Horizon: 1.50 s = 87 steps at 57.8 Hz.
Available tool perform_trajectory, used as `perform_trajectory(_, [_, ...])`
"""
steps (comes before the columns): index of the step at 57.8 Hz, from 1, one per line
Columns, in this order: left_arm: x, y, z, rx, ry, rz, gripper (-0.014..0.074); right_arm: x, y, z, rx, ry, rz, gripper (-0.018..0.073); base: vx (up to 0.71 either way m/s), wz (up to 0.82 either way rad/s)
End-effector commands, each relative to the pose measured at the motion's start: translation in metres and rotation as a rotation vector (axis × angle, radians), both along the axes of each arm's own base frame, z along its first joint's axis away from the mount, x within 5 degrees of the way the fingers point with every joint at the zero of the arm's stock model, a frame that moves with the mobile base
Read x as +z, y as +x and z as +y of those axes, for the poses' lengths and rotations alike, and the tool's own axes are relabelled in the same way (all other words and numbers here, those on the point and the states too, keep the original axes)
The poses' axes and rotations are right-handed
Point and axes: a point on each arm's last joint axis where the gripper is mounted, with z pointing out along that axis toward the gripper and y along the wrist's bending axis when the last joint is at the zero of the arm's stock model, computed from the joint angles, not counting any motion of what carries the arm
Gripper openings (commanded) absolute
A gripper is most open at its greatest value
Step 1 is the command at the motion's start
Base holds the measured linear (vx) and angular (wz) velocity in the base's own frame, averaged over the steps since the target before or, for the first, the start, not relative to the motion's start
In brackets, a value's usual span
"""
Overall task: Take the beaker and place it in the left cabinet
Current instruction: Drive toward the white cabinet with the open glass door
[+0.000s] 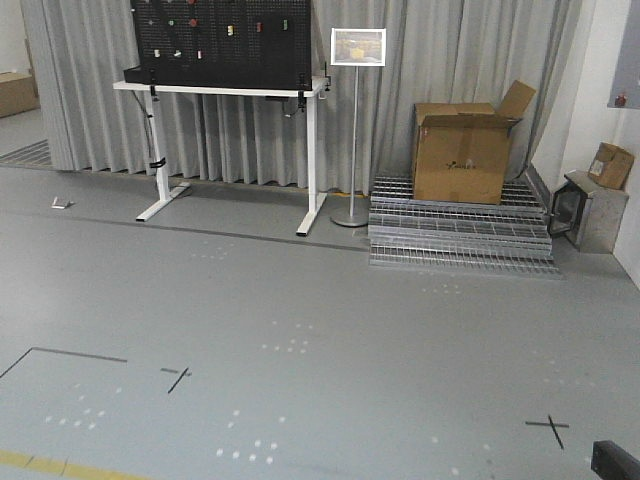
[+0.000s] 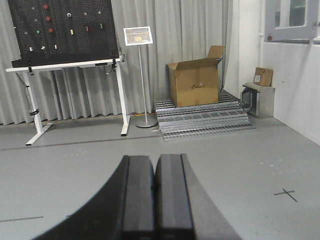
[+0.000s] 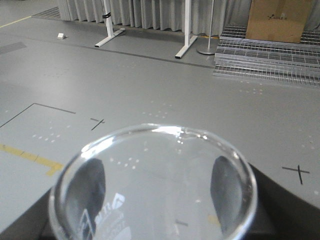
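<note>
Left gripper [image 2: 155, 175] at six o'clock of its view, fingers pressed together; right gripper [image 3: 157, 187] pinches the beaker [image 3: 150, 150], pads [image 3: 91, 187] at nine and three o'clock.

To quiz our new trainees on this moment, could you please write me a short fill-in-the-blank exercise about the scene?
1. The right hand is shut on a clear glass ____.
2. The left hand is ____ and holds nothing.
3. The black pegboard stands on a ____ desk.
Missing words: beaker; shut; white.
</note>
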Motion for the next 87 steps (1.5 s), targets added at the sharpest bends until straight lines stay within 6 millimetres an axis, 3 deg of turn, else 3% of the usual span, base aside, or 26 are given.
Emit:
perform_trajectory(1, [0.003, -0.0013, 0.0004, -0.002, -0.033, -0.079, 0.0001, 0.0165, 0.001, 0.0027, 0.031, 0.017, -0.098, -0.0006, 0.74, -0.08])
perform_trajectory(87, [0.003, -0.0013, 0.0004, -0.002, -0.033, -0.079, 0.0001, 0.0165, 0.0009, 0.0027, 0.031, 0.017, -0.098, -0.0006, 0.71, -0.13])
